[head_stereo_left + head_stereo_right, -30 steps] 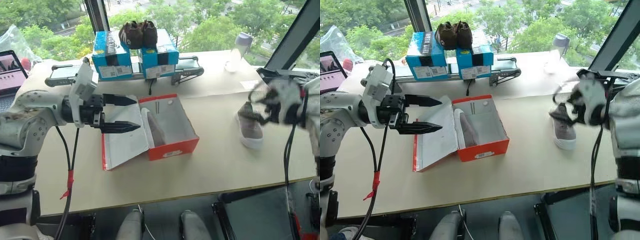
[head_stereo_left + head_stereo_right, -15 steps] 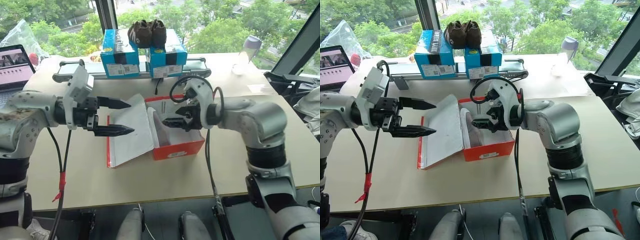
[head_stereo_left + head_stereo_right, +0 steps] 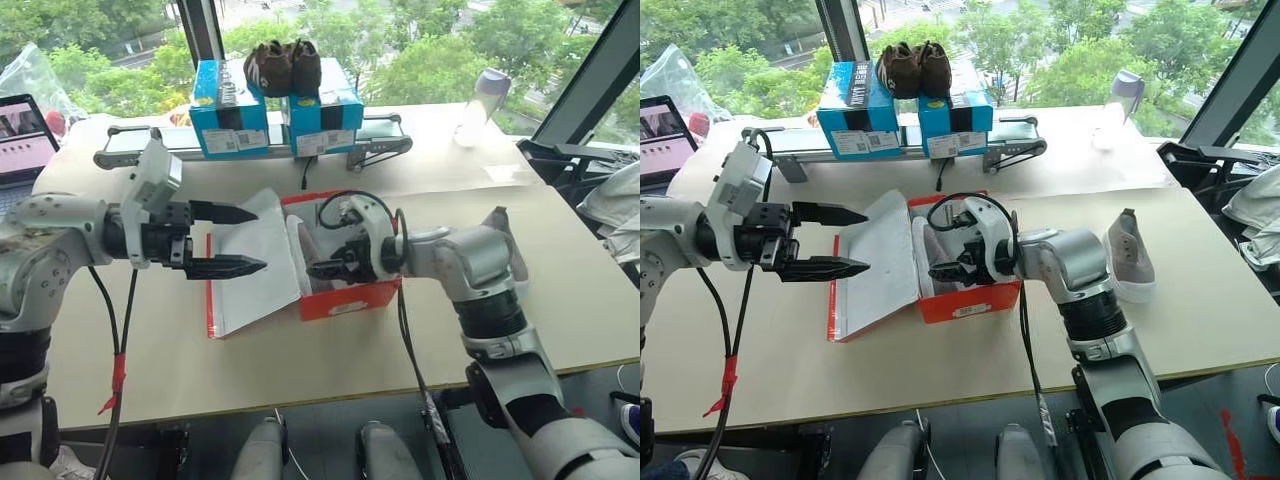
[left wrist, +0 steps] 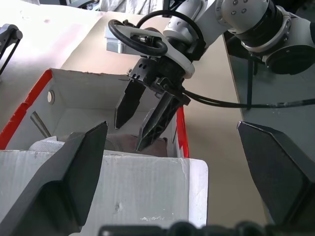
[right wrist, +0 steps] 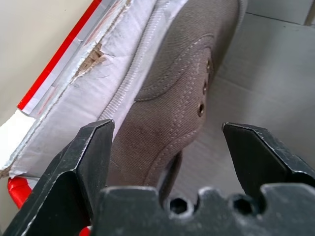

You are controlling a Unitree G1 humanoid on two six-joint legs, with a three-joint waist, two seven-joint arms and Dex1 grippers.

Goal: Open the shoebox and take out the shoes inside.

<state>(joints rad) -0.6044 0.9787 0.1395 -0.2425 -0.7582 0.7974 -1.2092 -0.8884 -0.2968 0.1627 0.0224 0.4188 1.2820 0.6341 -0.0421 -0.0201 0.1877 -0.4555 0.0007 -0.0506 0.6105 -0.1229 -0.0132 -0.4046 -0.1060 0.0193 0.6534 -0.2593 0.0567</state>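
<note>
Inside the open red shoebox (image 3: 985, 297), the right gripper (image 4: 142, 125) hangs fingers apart just over the remaining grey sneaker (image 5: 182, 103), while the left gripper (image 3: 830, 240) gapes empty above the lid.

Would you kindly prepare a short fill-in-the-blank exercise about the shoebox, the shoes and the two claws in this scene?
1. The lid of the red shoebox is ____.
2. The right claw reaches into the shoebox with its jaws ____.
3. One grey shoe lies inside the shoebox; the other grey shoe rests on the ____.
4. The pair of dark brown shoes sits on top of the ____ boxes.

Missing words: open; open; table; blue
</note>
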